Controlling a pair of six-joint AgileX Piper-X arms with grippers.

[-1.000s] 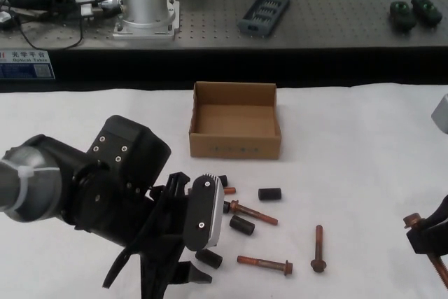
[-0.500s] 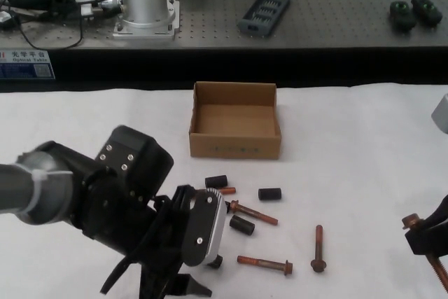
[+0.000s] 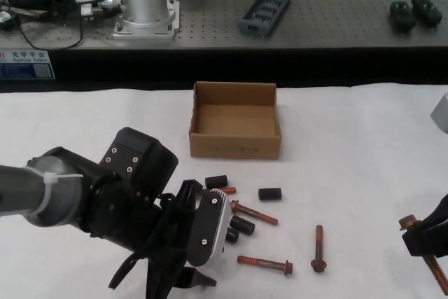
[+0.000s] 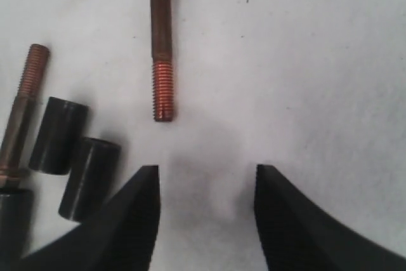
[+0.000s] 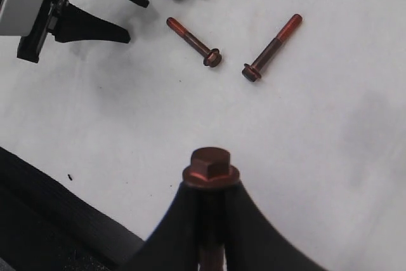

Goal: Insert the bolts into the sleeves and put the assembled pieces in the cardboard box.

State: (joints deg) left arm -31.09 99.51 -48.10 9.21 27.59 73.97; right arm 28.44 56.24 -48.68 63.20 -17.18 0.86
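Cardboard box (image 3: 234, 146) holds nothing; sleeves (image 3: 269, 193) loose at its six o'clock; right gripper (image 5: 210, 190) pinches a bolt (image 5: 210, 163), left gripper (image 4: 206, 172) spread.

Loose bolts (image 3: 264, 265) and sleeves (image 3: 269, 193) near cardboard box (image 3: 234, 146)

Between the spread fingers (image 4: 127, 220) of my left gripper (image 4: 206, 169) I see bare cloth (image 4: 304, 61). Two sleeves (image 4: 90, 179) crowd one finger, just beside it; a bolt (image 4: 162, 42) lies just ahead. The cardboard box (image 3: 234, 146) stands open-topped beyond the scattered pieces.
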